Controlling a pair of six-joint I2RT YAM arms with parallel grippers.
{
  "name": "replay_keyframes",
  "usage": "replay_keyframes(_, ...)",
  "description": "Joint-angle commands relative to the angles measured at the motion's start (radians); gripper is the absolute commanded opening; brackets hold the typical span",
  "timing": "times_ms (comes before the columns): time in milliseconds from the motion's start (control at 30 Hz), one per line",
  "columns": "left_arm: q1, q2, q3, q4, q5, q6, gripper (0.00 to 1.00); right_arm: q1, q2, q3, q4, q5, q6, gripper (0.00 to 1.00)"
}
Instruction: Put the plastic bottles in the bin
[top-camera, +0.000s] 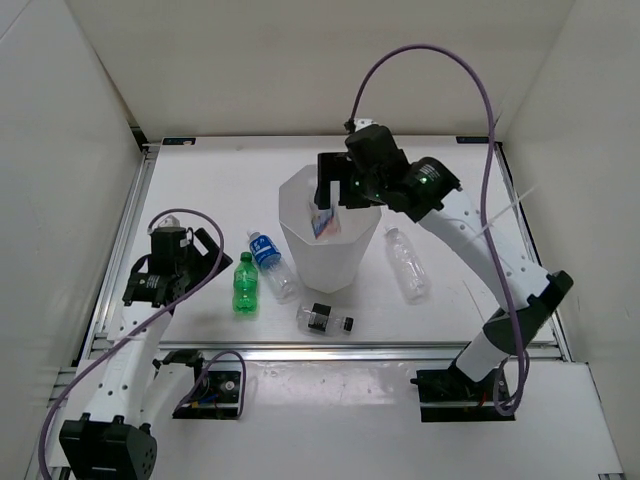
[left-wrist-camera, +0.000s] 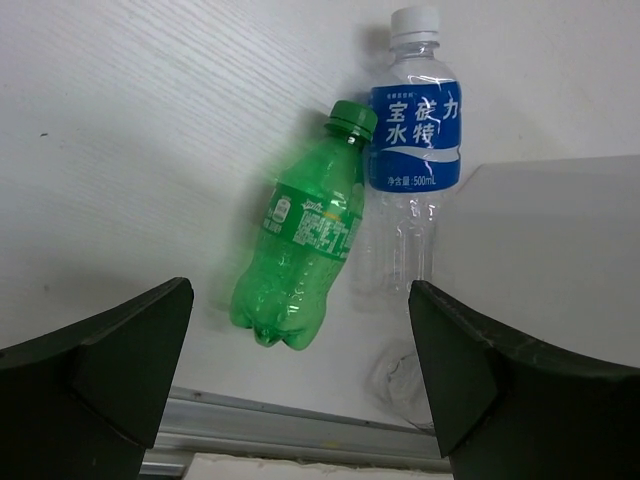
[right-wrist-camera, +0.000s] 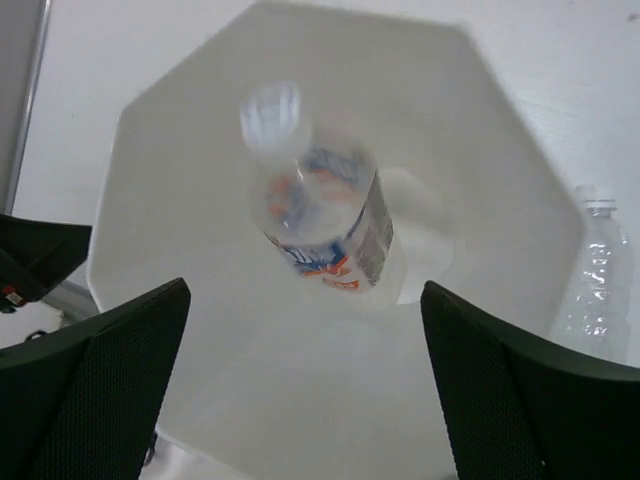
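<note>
The bin (top-camera: 335, 262) stands mid-table, a tall translucent white tub. My right gripper (top-camera: 336, 198) hovers over its mouth, open, nothing between its fingers (right-wrist-camera: 305, 385). Below it a clear bottle with a white-red-blue label (right-wrist-camera: 325, 225) is blurred inside the bin (right-wrist-camera: 480, 140), free of the fingers. The same bottle (top-camera: 322, 222) shows within the rim from above. My left gripper (top-camera: 208, 265) is open just left of the green bottle (top-camera: 245, 284). Through the left wrist view the gripper (left-wrist-camera: 300, 385) looks at the green bottle (left-wrist-camera: 305, 235) and the blue-labelled bottle (left-wrist-camera: 415, 165) lying side by side.
A black-labelled bottle (top-camera: 325, 320) lies in front of the bin and a plain clear bottle (top-camera: 407, 263) to its right, seen too as the plain bottle (right-wrist-camera: 595, 270). The bin wall (left-wrist-camera: 545, 250) rises right of the blue-labelled bottle. A metal rail (left-wrist-camera: 300, 425) edges the table's near side.
</note>
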Motion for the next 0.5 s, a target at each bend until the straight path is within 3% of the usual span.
replay_keyframes(0, 0.004, 0.032, -0.011, 0.082, 0.038, 0.021, 1.00, -0.015, -0.153, 0.071, 0.029, 0.123, -0.039, 1.00)
replay_keyframes(233, -0.054, 0.184, -0.082, 0.214, 0.127, 0.051, 1.00, -0.087, -0.279, 0.085, 0.003, 0.152, -0.097, 1.00)
replay_keyframes(467, -0.157, 0.388, -0.040, 0.249, 0.064, 0.089, 1.00, -0.177, -0.322, 0.008, -0.038, 0.062, -0.097, 1.00)
